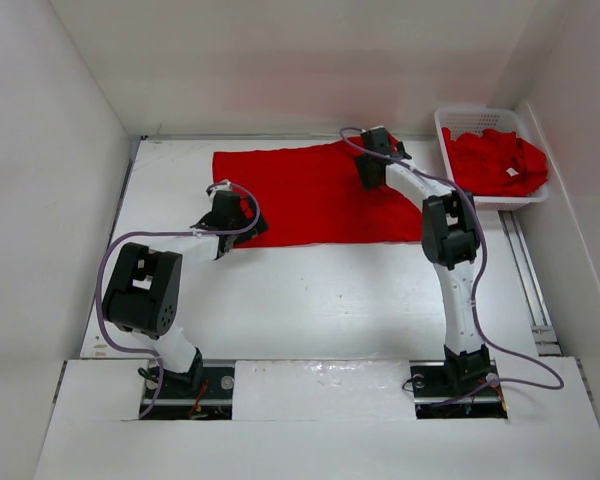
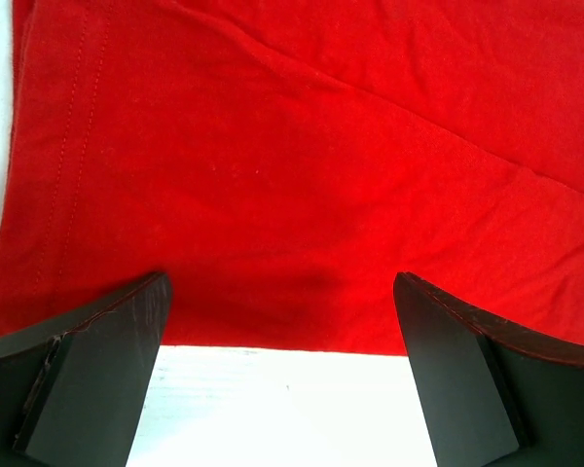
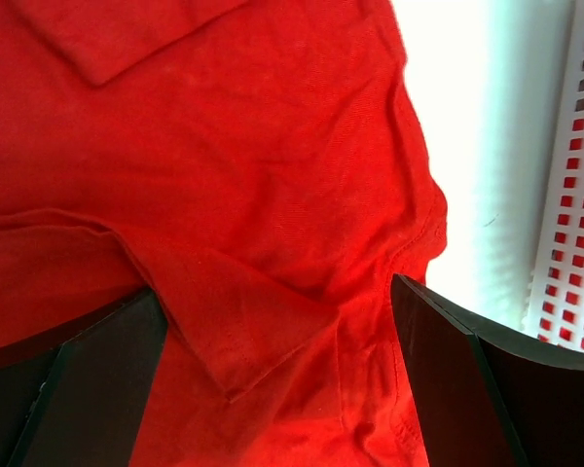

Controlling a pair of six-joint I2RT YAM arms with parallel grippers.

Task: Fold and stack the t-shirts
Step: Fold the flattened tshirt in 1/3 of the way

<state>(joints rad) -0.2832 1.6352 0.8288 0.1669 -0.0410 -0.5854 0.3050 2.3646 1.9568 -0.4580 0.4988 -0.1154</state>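
One red t-shirt [image 1: 310, 195] lies spread flat on the white table at the back centre. My left gripper [image 1: 230, 215] is open at its near left corner; in the left wrist view the shirt's hem [image 2: 273, 195] runs between the spread fingers [image 2: 107, 360] with bare table under them. My right gripper [image 1: 377, 152] is open over the shirt's far right corner; the right wrist view shows a folded sleeve [image 3: 243, 331] between the open fingers [image 3: 467, 379]. More red shirts [image 1: 495, 160] lie crumpled in the basket.
A white slotted plastic basket [image 1: 448, 135] stands at the back right, also at the right edge of the right wrist view [image 3: 574, 195]. White walls enclose the table on the left, back and right. A rail [image 1: 530, 290] runs along the right side.
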